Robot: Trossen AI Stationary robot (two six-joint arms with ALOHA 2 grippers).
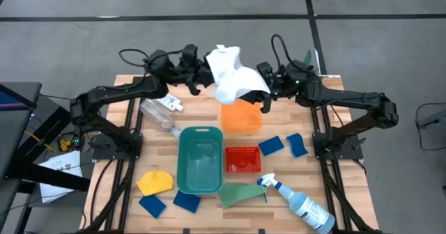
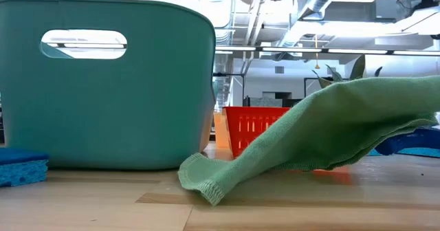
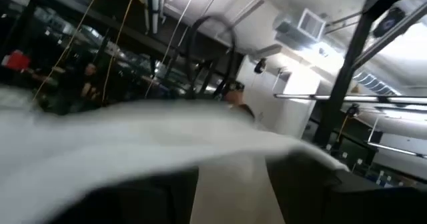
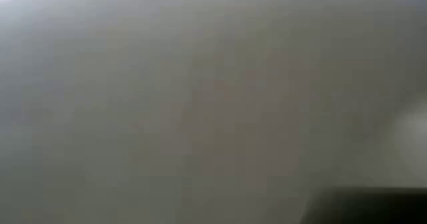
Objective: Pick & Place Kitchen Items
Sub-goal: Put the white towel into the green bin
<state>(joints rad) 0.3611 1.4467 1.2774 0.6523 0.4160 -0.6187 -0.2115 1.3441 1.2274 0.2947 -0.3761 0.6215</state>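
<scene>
1. Beyond the teal bin [image 1: 200, 159], the white cloth [image 1: 233, 77] hangs between the left hand [image 1: 203, 77] and the right hand [image 1: 259, 95]; only the right hand pinches it.
2. It looks light and floppy; its edges are best to hold.
3. I count four blue sponges, three cloths and two bottles.

Wooden slatted worktop [image 1: 279, 199] carries a teal bin [image 1: 200, 159] with cut-out handle near its middle, a small red mesh basket [image 1: 243, 160] just beside it, and an orange container [image 1: 241, 117] farther back. Grey floor [image 1: 390, 46] with dark lines surrounds it; papers [image 1: 59, 166] lie off one side. Low view: pipes and ducts [image 2: 323, 11] overhead.
</scene>
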